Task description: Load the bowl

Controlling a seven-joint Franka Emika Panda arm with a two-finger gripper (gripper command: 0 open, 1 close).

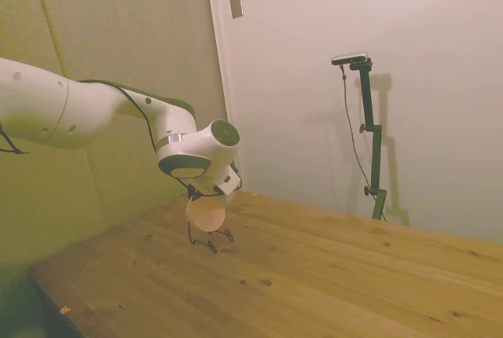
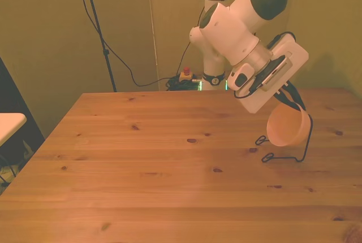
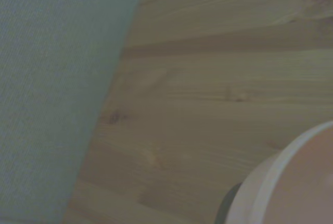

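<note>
Wooden planks make up the surface (image 2: 141, 164), bare across most of its width, with a padded wall close along one edge and a plain wall behind. At the front view's 3 o'clock a thin black wire rack (image 2: 285, 150) stands on its looped feet, and the bowl (image 2: 287, 127) hangs tipped on edge from the gripper just above the rack's base, its opening turned toward the front view's left. Directly above, the jaws (image 2: 285, 99) are in plain view, closed and pinching the bowl's rim.
</note>
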